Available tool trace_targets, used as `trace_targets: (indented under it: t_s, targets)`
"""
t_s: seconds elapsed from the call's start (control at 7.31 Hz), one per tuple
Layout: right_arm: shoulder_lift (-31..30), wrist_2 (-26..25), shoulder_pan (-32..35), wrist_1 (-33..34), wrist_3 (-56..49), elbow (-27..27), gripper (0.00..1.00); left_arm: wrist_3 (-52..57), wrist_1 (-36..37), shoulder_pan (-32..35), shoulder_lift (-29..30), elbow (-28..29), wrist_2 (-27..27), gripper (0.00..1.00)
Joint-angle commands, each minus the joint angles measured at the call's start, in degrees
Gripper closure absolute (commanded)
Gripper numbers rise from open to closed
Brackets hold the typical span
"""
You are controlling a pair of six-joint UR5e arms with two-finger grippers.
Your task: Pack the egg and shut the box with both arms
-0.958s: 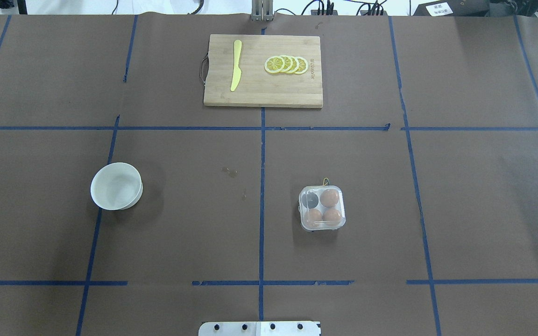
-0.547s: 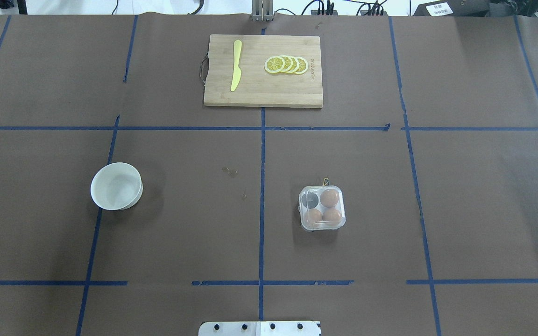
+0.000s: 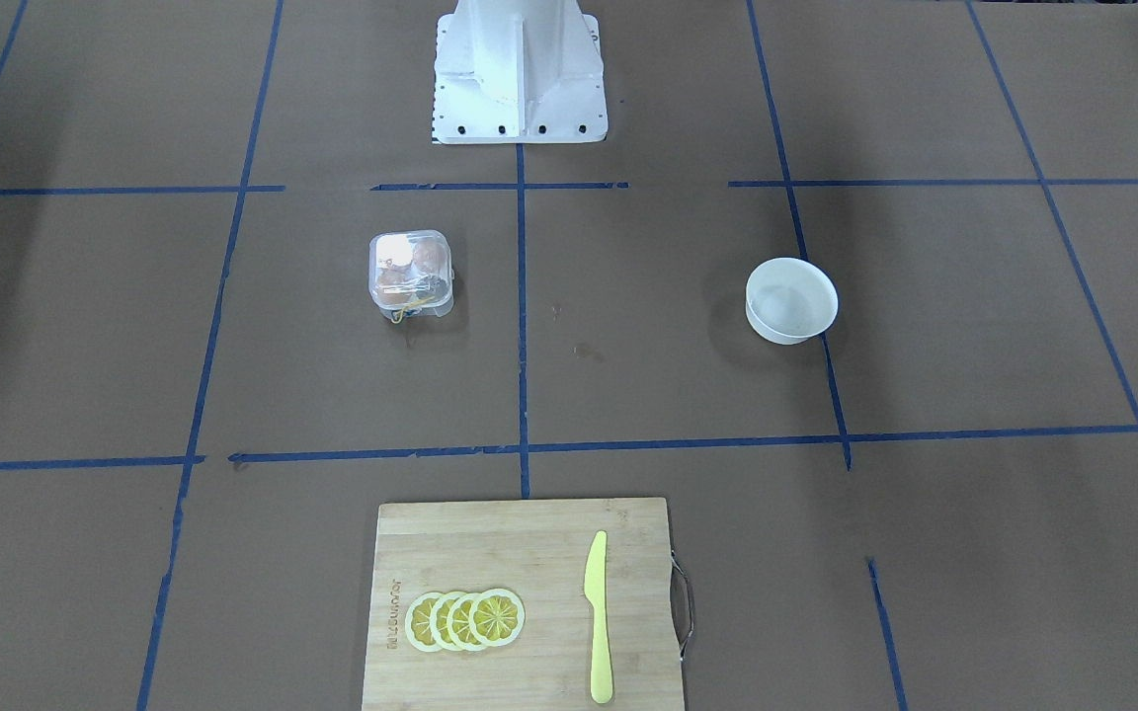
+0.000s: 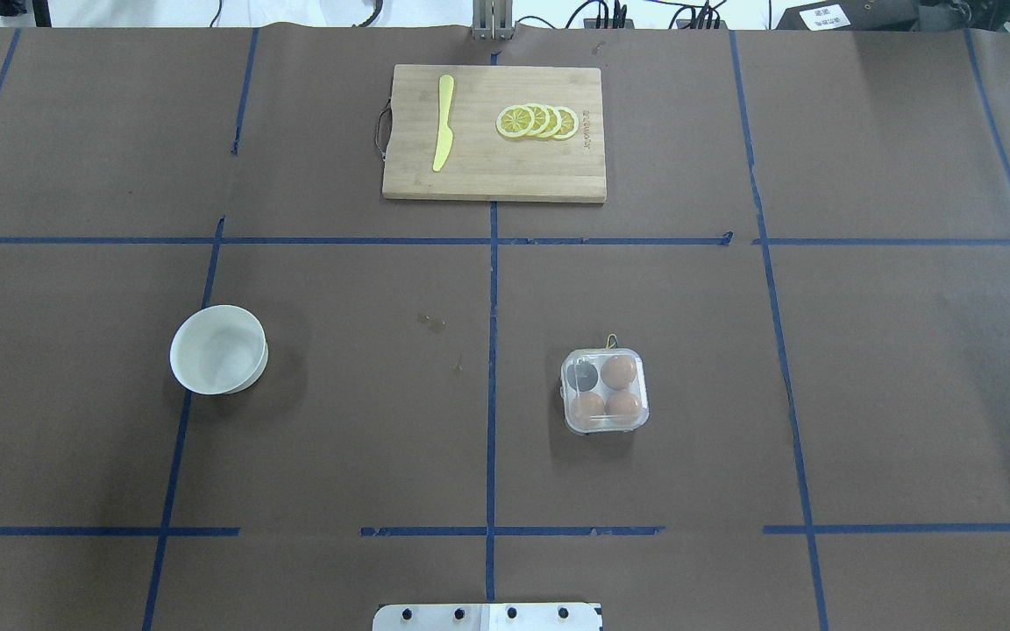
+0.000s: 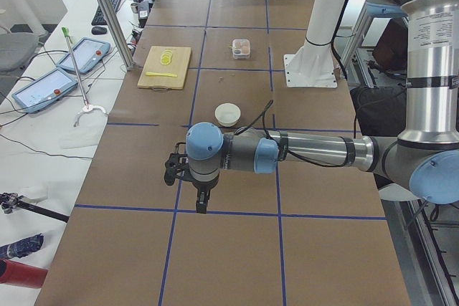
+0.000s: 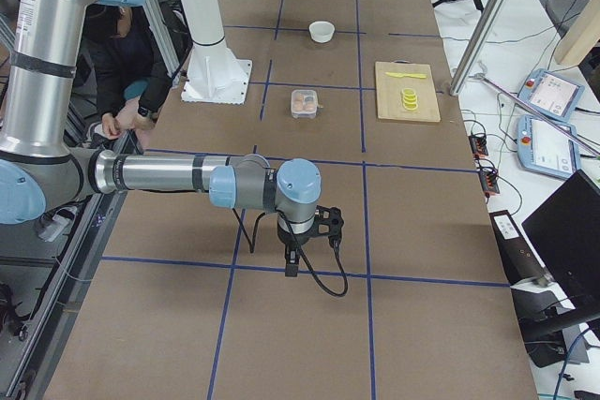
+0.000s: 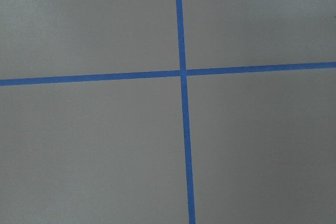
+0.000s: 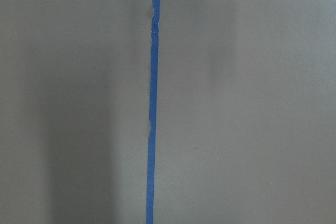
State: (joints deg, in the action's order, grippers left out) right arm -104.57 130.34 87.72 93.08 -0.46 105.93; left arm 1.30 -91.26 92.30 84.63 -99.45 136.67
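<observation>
The clear plastic box (image 4: pixel 605 391) stands right of the table's centre line, but left of it in the front view (image 3: pixel 411 274). Its lid lies down over the cells. Three brown eggs sit in it (image 4: pixel 618 371); I cannot tell them apart. The far-left cell (image 4: pixel 586 377) looks dark and empty. My left gripper (image 5: pixel 193 195) hangs over bare table far off, seen only in the left side view. My right gripper (image 6: pixel 295 255) hangs likewise in the right side view. I cannot tell whether either is open. Both wrist views show only brown paper and blue tape.
An empty white bowl (image 4: pixel 218 349) stands at the left. A wooden cutting board (image 4: pixel 494 175) at the far edge carries a yellow knife (image 4: pixel 444 123) and lemon slices (image 4: pixel 537 121). The white pedestal base (image 3: pixel 518 69) is on the robot's side.
</observation>
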Motion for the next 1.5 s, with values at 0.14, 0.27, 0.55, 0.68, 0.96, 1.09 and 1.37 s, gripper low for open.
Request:
trace_targets:
  t_s: [0.14, 0.27, 0.55, 0.68, 0.96, 1.09, 1.37]
  targets:
    - [-0.02, 0.00, 0.00, 0.00, 0.02, -0.46, 0.00, -0.07, 0.12, 0.07, -0.08, 0.04, -0.09, 0.00]
    - [-0.02, 0.00, 0.00, 0.00, 0.02, -0.89, 0.00, -0.07, 0.12, -0.01, -0.08, 0.13, -0.09, 0.00]
    - [-0.02, 0.00, -0.09, 0.00, 0.02, -1.33, 0.00, -0.07, 0.12, -0.01, -0.17, 0.13, -0.09, 0.00]
    - [-0.02, 0.00, -0.09, 0.00, 0.02, -1.34, 0.00, -0.07, 0.21, -0.01, -0.08, 0.13, -0.09, 0.00]
    - [-0.02, 0.09, -0.09, 0.00, 0.02, -1.34, 0.00, -0.07, 0.12, -0.01, -0.08, 0.13, -0.09, 0.00]
    - [-0.02, 0.09, -0.09, 0.00, 0.02, -1.34, 0.00, -0.07, 0.12, -0.01, -0.17, 0.13, -0.09, 0.00]
    - [-0.02, 0.09, -0.09, 0.00, 0.02, -1.34, 0.00, -0.07, 0.12, -0.01, -0.17, 0.13, -0.09, 0.00]
